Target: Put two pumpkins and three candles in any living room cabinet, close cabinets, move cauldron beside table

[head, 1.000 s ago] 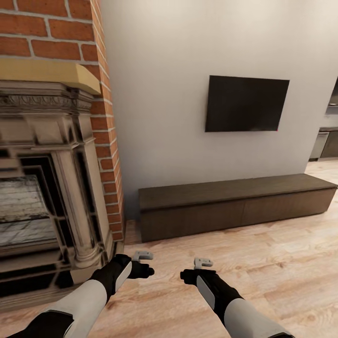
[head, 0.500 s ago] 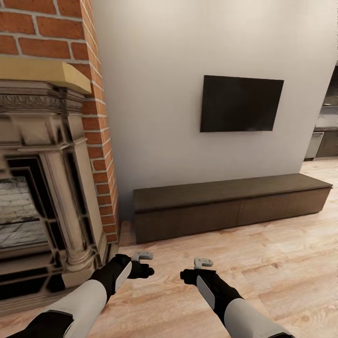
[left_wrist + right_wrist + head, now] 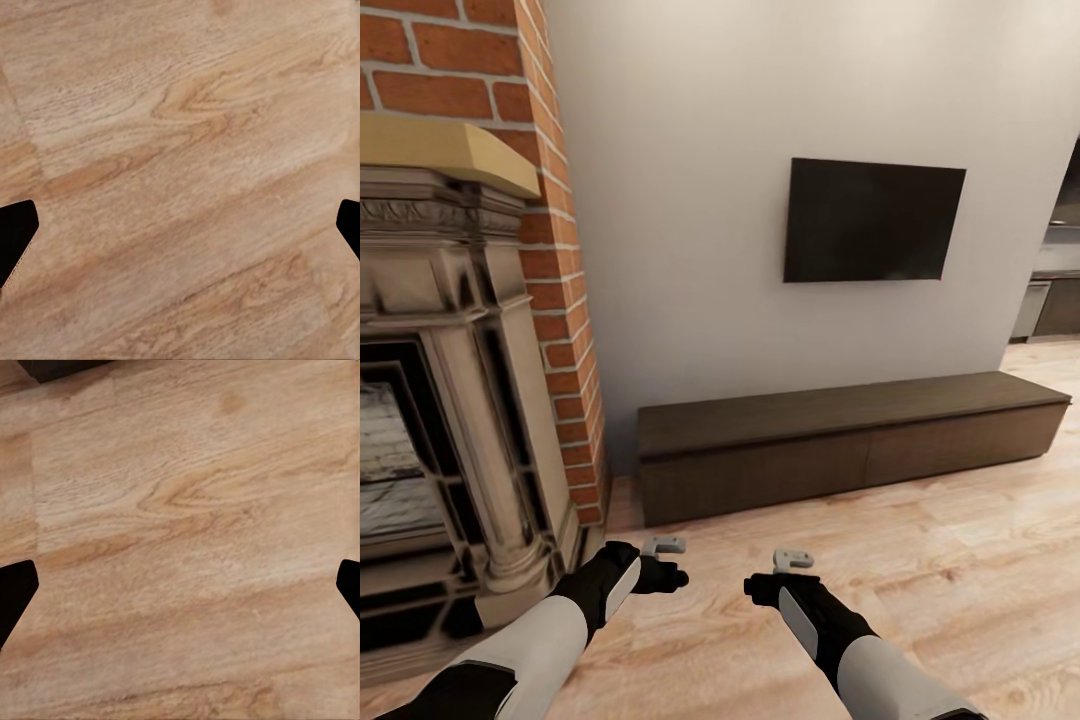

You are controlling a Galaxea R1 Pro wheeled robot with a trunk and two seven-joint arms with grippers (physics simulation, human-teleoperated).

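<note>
My two arms reach out low over the wood floor [image 3: 960, 560], and both sets of jaws hold nothing. The left gripper [image 3: 663, 546] hangs just off the foot of the fireplace [image 3: 450, 400]; the right gripper [image 3: 792, 560] hangs beside it, a little apart. In the left wrist view my fingertips [image 3: 16, 236] sit at the far edges of the picture with bare planks between them — the jaws are spread wide. The right wrist view shows the same: fingertips [image 3: 15, 592] far apart, planks between, and a dark corner at one edge that I cannot identify for sure.

The cabinet [image 3: 840, 450] lies ahead of both grippers, well apart from them, long and low against the pale wall [image 3: 710, 150]. Its flat dark fronts look flush — shut, as far as I can tell from here. Its near end stands close to the brick column [image 3: 560, 300] of the fireplace, and its far end runs off toward my right.

Above the cabinet a black television [image 3: 873, 220] is mounted on the wall. Between my jaws and the cabinet there is open floor. The stone fireplace surround crowds my left arm's side.
</note>
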